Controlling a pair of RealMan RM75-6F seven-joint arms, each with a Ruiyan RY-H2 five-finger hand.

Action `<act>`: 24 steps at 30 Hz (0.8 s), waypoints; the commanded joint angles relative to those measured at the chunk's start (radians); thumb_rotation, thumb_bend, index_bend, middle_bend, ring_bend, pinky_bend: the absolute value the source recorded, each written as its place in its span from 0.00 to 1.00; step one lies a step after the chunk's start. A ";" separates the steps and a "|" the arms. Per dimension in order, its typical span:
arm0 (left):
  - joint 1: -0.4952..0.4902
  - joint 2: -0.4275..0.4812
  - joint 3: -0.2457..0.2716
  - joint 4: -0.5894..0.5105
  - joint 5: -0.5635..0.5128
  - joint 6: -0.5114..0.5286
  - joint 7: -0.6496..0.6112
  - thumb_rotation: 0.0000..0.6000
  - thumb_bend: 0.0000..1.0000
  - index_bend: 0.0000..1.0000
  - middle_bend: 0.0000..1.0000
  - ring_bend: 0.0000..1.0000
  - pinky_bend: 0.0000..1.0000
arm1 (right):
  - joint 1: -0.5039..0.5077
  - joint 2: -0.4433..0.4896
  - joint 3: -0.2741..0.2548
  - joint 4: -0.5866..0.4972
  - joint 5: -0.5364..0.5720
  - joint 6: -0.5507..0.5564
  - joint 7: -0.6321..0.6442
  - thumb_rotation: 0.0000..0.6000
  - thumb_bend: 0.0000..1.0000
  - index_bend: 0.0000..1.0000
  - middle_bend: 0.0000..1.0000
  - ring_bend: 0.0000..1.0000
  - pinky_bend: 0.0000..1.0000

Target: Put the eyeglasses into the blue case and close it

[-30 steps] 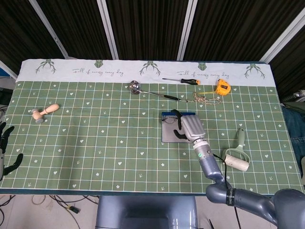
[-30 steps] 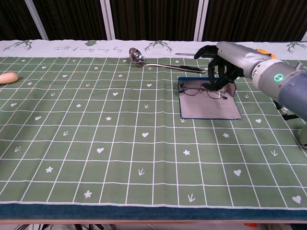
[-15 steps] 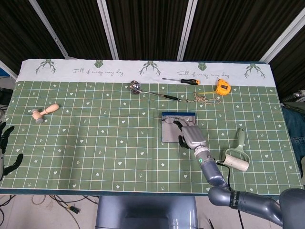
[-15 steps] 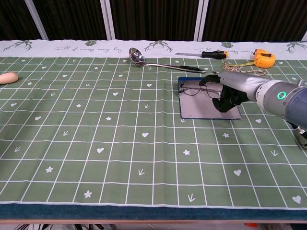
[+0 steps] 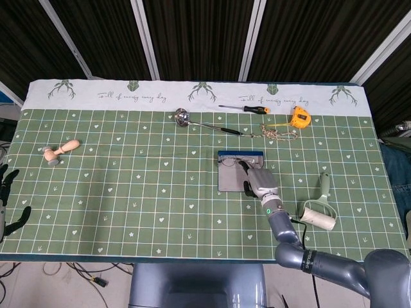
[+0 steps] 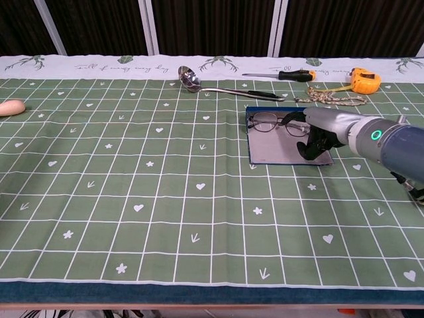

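Right hand (image 6: 318, 134) of mine is sitting low on the right end of the open blue case (image 6: 281, 150), fingers curled down onto its flap; can't tell if they're actually gripping anything. Eyeglasses (image 6: 277, 122) lie in the case just left of my fingers, up against the blue back edge. Left hand (image 5: 8, 199) hangs off the left table edge, fingers apart, holding nothing.

You're at a lab-style test table (image 5: 128, 192) under a green patterned cloth, dark slatted panels (image 5: 192, 38) behind it, cables (image 5: 83, 273) trailing on the floor near its front edge.
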 commanded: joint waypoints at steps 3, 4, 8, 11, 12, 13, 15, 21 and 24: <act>0.001 0.000 0.000 -0.002 0.000 0.001 0.001 1.00 0.31 0.09 0.00 0.00 0.00 | 0.011 -0.011 0.002 0.030 0.026 -0.014 -0.006 1.00 0.72 0.11 1.00 1.00 1.00; 0.001 0.000 0.000 -0.001 0.000 0.001 0.001 1.00 0.31 0.09 0.00 0.00 0.00 | 0.014 -0.013 0.003 0.035 0.032 -0.015 -0.008 1.00 0.72 0.11 1.00 1.00 1.00; 0.001 0.000 0.000 -0.001 0.000 0.001 0.000 1.00 0.31 0.09 0.00 0.00 0.00 | 0.022 -0.018 0.006 0.053 0.054 -0.020 -0.016 1.00 0.72 0.11 1.00 1.00 1.00; 0.001 0.000 0.000 -0.001 0.000 0.000 0.001 1.00 0.31 0.09 0.00 0.00 0.00 | 0.028 -0.024 0.010 0.066 0.067 -0.019 -0.021 1.00 0.72 0.11 1.00 1.00 1.00; 0.001 0.000 0.000 -0.001 0.000 0.001 0.001 1.00 0.31 0.09 0.00 0.00 0.00 | 0.031 -0.028 0.013 0.073 0.072 -0.017 -0.023 1.00 0.72 0.11 1.00 1.00 1.00; 0.001 0.000 0.000 0.000 0.000 0.001 0.000 1.00 0.31 0.09 0.00 0.00 0.00 | 0.033 -0.030 0.014 0.078 0.075 -0.016 -0.023 1.00 0.72 0.10 1.00 1.00 1.00; 0.001 0.000 0.000 -0.001 0.000 0.002 -0.002 1.00 0.31 0.09 0.00 0.00 0.00 | 0.038 -0.037 0.020 0.091 0.079 -0.012 -0.023 1.00 0.72 0.10 1.00 1.00 1.00; 0.001 0.001 0.000 -0.001 0.001 0.001 0.001 1.00 0.31 0.09 0.00 0.00 0.00 | 0.047 -0.052 0.031 0.117 0.077 0.010 -0.025 1.00 0.72 0.09 1.00 1.00 1.00; 0.001 0.001 0.000 -0.003 -0.001 0.000 0.001 1.00 0.31 0.09 0.00 0.00 0.00 | 0.048 -0.053 0.033 0.116 0.078 0.014 -0.026 1.00 0.72 0.09 1.00 1.00 1.00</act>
